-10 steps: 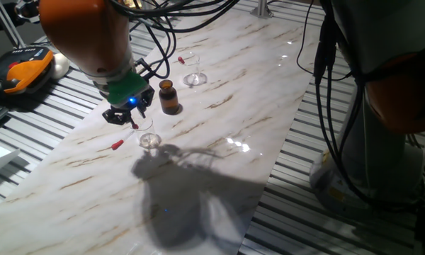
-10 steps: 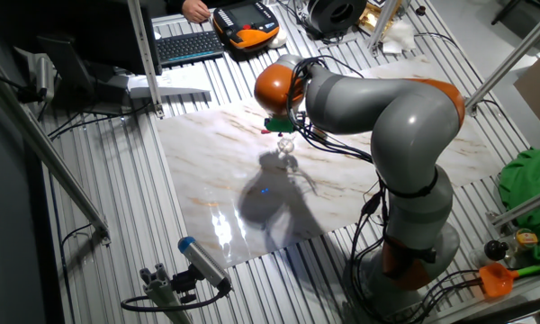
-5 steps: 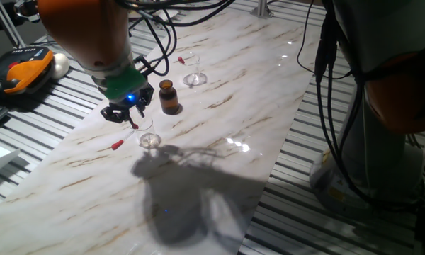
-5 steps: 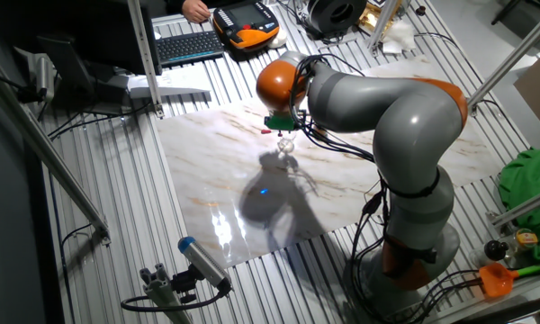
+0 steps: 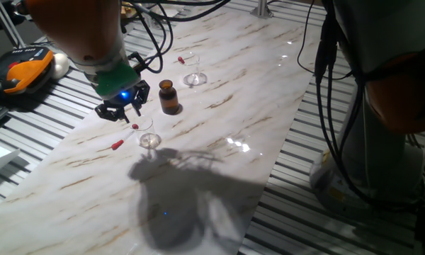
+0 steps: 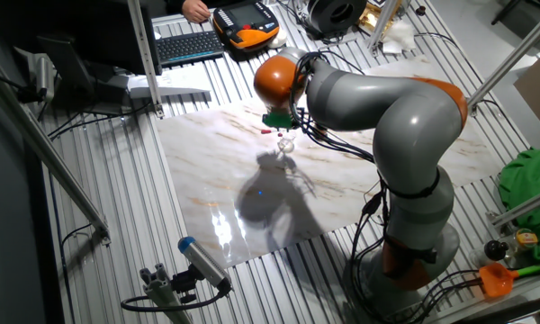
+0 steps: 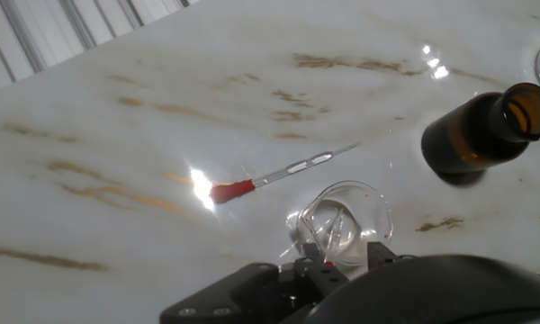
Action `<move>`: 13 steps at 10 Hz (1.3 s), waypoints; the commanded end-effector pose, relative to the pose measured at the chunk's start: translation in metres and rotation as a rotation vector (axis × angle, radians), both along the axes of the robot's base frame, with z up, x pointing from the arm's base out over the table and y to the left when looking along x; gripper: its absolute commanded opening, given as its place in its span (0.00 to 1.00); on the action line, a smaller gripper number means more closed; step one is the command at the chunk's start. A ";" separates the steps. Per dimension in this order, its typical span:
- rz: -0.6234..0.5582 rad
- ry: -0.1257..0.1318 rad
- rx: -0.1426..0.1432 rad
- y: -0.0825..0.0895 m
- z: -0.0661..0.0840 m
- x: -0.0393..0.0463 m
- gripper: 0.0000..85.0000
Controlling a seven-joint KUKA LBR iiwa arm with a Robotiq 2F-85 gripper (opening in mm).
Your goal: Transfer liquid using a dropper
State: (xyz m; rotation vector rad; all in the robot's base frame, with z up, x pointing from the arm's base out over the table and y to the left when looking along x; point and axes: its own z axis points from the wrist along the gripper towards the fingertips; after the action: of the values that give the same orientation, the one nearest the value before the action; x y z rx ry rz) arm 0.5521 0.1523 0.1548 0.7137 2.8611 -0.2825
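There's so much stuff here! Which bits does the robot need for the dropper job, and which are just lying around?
For the job: gripper, dropper, glass, brown bottle, probably the far glass.

Lying about: keyboard, orange pendant, green cloth.

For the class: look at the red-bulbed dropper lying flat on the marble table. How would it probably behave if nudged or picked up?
The dropper is a thin, round clear tube lying on its side, so it would probably roll on the glossy table. It looks light and possibly fragile. The red bulb seems soft, so it likely gives when squeezed.
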 end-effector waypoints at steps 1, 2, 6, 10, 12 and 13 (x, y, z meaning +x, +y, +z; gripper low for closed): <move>-0.004 -0.001 -0.003 0.002 0.002 0.0002 0.40; -0.011 0.001 -0.008 0.005 0.003 0.0002 0.40; 0.011 -0.003 -0.018 0.008 0.000 -0.0026 0.40; 0.026 -0.031 -0.050 0.011 -0.007 -0.0087 0.40; 0.029 -0.038 -0.070 0.011 -0.008 -0.0090 0.40; 0.032 -0.044 -0.069 0.011 -0.010 -0.0090 0.40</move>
State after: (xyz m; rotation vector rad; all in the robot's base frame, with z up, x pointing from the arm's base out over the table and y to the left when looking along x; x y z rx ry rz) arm 0.5431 0.1629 0.1447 0.6503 2.8033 -0.3573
